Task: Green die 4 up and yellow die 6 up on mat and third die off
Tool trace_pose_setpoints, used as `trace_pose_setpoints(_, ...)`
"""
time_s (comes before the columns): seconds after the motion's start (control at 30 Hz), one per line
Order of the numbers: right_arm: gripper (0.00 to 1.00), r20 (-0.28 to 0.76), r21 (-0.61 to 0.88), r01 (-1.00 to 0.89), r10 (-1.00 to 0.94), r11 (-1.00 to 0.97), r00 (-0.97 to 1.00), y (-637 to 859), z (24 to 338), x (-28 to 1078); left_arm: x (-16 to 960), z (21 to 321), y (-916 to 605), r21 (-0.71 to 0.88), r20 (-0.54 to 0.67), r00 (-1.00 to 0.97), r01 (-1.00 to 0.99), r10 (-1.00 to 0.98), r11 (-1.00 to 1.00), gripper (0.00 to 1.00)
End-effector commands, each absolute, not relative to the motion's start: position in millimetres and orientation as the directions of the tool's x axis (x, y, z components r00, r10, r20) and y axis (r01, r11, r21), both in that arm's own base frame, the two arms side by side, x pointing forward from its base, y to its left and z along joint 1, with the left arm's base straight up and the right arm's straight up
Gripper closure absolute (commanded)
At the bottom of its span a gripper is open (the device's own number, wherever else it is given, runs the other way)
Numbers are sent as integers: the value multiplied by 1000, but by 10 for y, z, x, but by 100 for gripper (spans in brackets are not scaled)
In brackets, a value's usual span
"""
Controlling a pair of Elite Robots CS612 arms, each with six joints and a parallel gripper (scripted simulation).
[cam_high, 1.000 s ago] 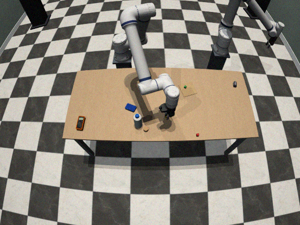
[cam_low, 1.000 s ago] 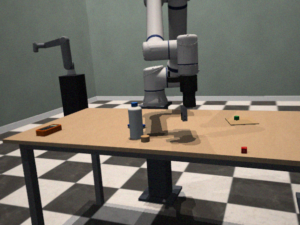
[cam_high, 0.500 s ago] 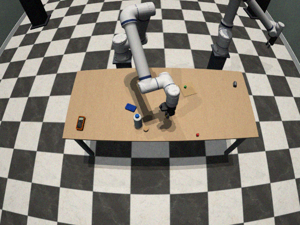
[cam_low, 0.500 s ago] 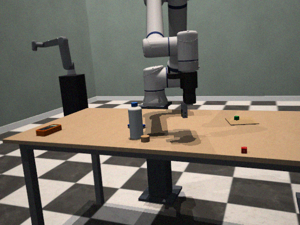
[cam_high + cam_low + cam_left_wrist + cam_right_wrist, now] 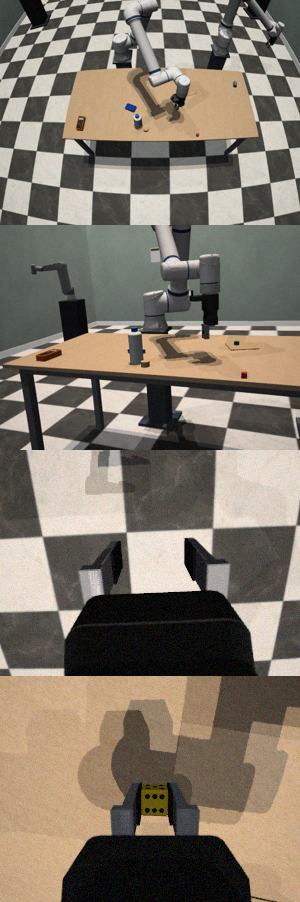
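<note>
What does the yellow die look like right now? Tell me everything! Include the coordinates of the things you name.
The yellow die (image 5: 176, 107) (image 5: 203, 335) (image 5: 154, 801) is a small cube with black dots, maybe plastic. One side shows six dots, in two rows of three. Above that in the wrist view is a thin slice of another dotted side. The right gripper (image 5: 176, 107) (image 5: 205, 337) (image 5: 154, 795) pinches it on two opposite sides, holding it above the table (image 5: 104, 87) (image 5: 87, 364).
</note>
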State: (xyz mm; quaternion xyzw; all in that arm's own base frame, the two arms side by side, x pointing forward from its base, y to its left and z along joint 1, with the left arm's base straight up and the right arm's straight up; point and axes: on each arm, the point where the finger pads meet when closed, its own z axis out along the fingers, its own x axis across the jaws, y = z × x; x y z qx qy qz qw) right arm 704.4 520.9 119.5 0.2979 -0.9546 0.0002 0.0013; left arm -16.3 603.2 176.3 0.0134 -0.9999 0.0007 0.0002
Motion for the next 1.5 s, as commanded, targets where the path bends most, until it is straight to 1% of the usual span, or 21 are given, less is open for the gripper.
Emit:
trace_pose_setpoints(0.0, 60, 0, 0, -609, -609, 793, -793, 5493, 1218, 6742, -162, 1770, 6037, 0, 0, -1000, -27, -27, 1000, 0)
trace_pose_setpoints(0.2, 60, 0, 0, -664, -664, 748, -748, 5843, 1224, 6293, -162, 1770, 6037, 0, 0, -1000, -27, -27, 1000, 0)
trace_pose_setpoints(0.27, 60, 0, 0, -664, -664, 748, -748, 5843, 1224, 6293, -162, 1770, 6037, 0, 0, -1000, -27, -27, 1000, 0)
trace_pose_setpoints(0.97, 60, 0, 0, -824, -824, 566, -566, 6773, 1237, 4635, -162, 1770, 6037, 0, 0, -1000, -27, -27, 1000, 0)
trace_pose_setpoints(1.47, 60, 0, 0, -830, -830, 557, -557, 6804, 1237, 4558, -162, 1770, 6037, 0, 0, -1000, -27, -27, 1000, 0)
